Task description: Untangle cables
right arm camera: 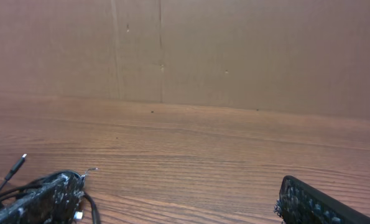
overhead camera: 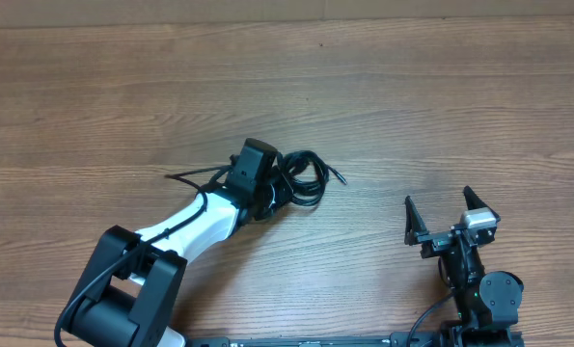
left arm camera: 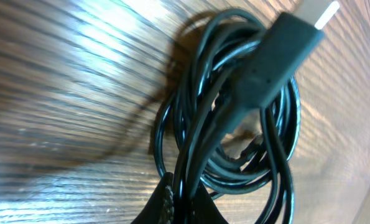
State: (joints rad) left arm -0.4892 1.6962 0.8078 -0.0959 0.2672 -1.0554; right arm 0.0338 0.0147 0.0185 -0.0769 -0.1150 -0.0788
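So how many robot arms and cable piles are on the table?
Robot arms: 2 (left arm, right arm)
Cable bundle: 1
Total: 3

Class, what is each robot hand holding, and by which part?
The left hand grips the cables by looped strands of the bundle; the right hand holds nothing.

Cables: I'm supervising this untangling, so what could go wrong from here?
The left gripper seems shut on several strands of the cables at once, so a pull may tighten the loops instead of freeing one. The right gripper stands open, apart from them. With nothing anchoring it, the whole bundle may simply drag along.
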